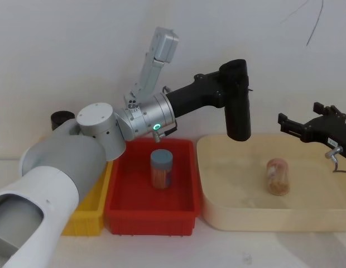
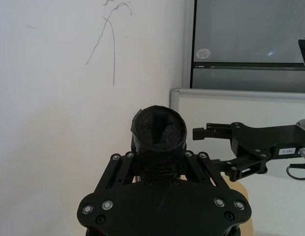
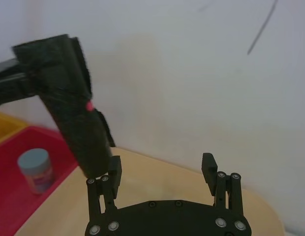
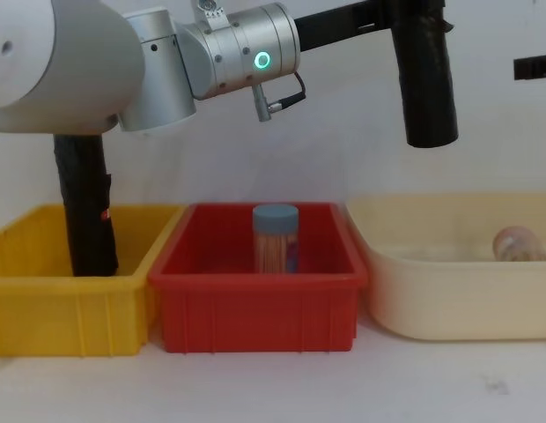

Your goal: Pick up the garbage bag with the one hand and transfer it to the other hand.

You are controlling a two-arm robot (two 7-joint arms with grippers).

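Handover pending: left tool [image 2: 160, 160], clamped on the bag [image 1: 238, 106], holds it upright at upper centre of the head view. Right tool [image 3: 161, 167], jaws wide and empty, hangs near at right; it likely must next close around the bag's free lower end.
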